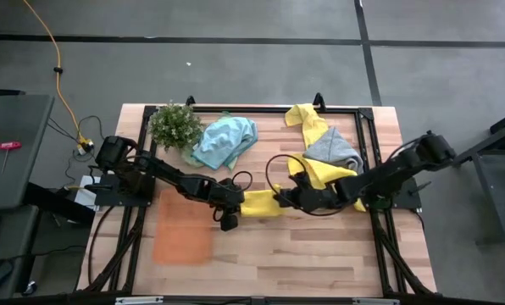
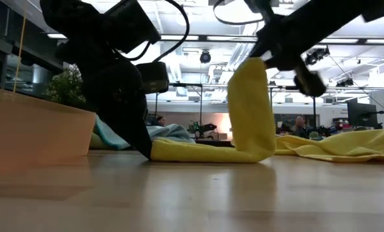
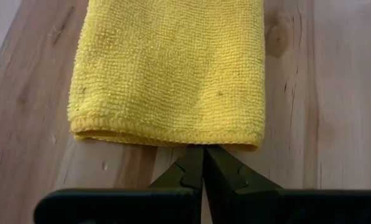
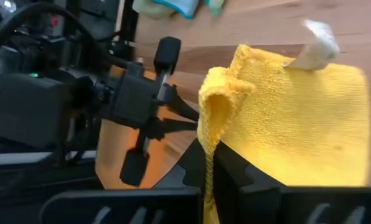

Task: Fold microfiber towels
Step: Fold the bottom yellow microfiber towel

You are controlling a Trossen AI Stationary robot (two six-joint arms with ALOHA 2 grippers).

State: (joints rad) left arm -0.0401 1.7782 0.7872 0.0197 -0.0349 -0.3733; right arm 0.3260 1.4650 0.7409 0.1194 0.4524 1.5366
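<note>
Overhead, the yellow towel [image 1: 261, 203] lies as a narrow folded strip mid-table between the two arms, with the left gripper [image 1: 228, 213] at its left end and the right gripper [image 1: 284, 199] at its right end. A second yellow towel [image 1: 307, 123], a grey towel [image 1: 333, 148] and a blue-teal towel [image 1: 225, 140] wait near the far edge, beside a small plant [image 1: 174, 124]; an orange tray [image 1: 183, 235] sits near the left arm. The wooden table [image 1: 320, 254] is bare in front.

From table height, the strip sags flat, then rises limp where the right gripper lifts it: soft, light cloth that drapes and will not hold a crease alone. A lit workshop room lies behind.

Through the left wrist camera, the left gripper's fingers [image 3: 185, 177] are pressed together, tips touching the towel's hemmed near edge on the table without clearly pinching it. The looped pile looks grippy rather than slick.

Through the right wrist camera, the right gripper's fingers [image 4: 232, 165] are clamped on a bunched edge of the yellow towel. Corners and hems look like the surest holds.
</note>
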